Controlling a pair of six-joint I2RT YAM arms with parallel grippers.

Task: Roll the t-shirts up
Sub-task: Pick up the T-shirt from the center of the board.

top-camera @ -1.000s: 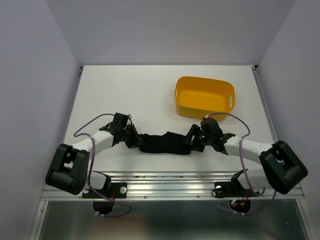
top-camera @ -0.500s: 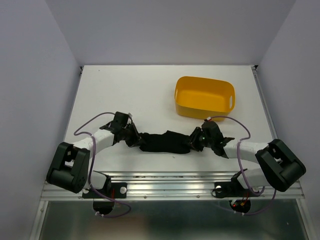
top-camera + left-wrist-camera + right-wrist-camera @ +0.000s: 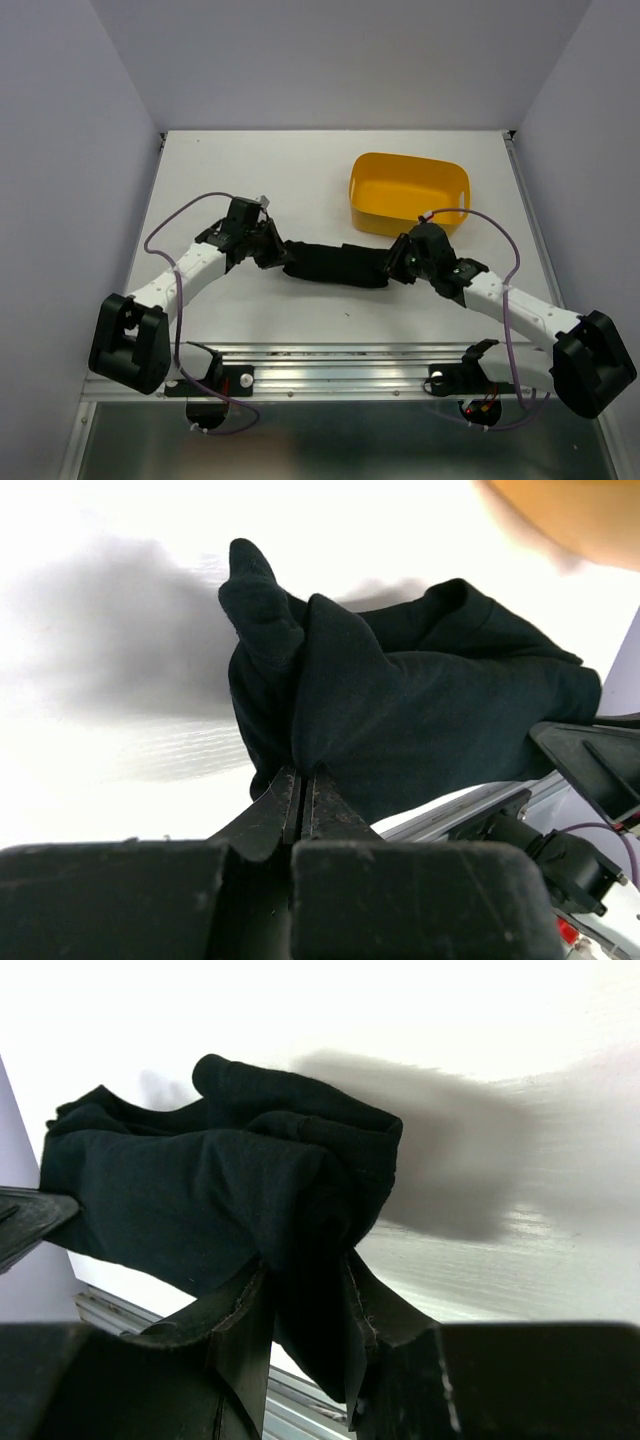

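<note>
You have the black t-shirt [image 3: 335, 265] bunched into a long band, stretched between both arms over the white surface [image 3: 250, 180], near the yellow tub [image 3: 408, 193]. Your left fingers [image 3: 280, 805] pinch its left end; your right fingers [image 3: 247, 1318] clamp a thick fold at its right end.

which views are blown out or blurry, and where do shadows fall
left wrist: table blown out white, soft shadow left of the t-shirt, tub blurred in the top corner; right wrist: same washout, shadow right of the t-shirt; top external: even light, sharp, barely any shadow.
</note>
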